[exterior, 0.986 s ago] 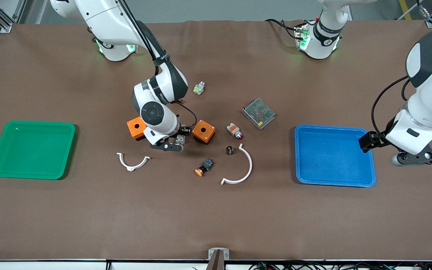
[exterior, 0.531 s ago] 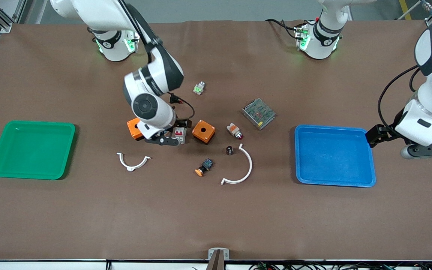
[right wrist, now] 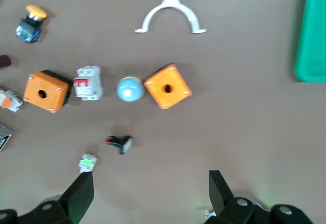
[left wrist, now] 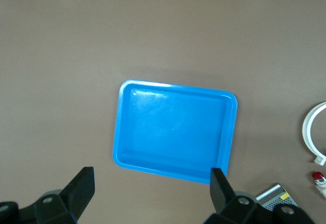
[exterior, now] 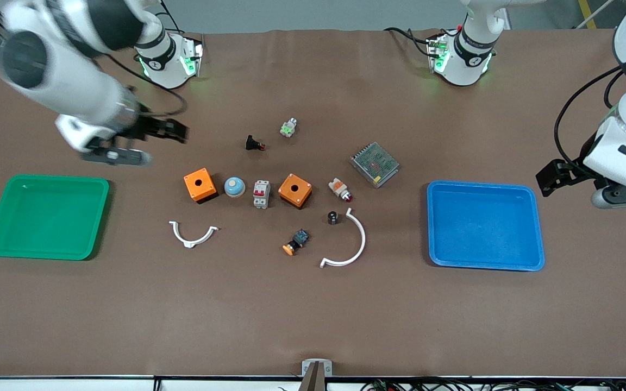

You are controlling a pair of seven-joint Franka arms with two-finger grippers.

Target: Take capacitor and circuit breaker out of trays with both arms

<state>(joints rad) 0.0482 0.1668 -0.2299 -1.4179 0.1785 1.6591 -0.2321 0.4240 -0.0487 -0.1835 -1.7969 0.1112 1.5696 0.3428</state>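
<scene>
1. I see the right arm folded up toward its own end of the table [exterior: 313,326]; its end effector [exterior: 114,156] hangs empty over bare surface, above the table next to the green tray [exterior: 47,216].
2. In the right wrist view that end effector [right wrist: 147,201] has its fingers spread wide, with nothing between them.
3. The left arm waits at its end of the table; its end effector [exterior: 625,196] is over the table just beside the blue tray [exterior: 484,225], fingers open and empty in its wrist view.
4. The breaker [exterior: 261,194] lies on the table between the orange box [exterior: 295,190] and a blue dome button [exterior: 234,187].
5. The capacitor [exterior: 333,218] stands just inside the large white arc clip [exterior: 348,243].
</scene>
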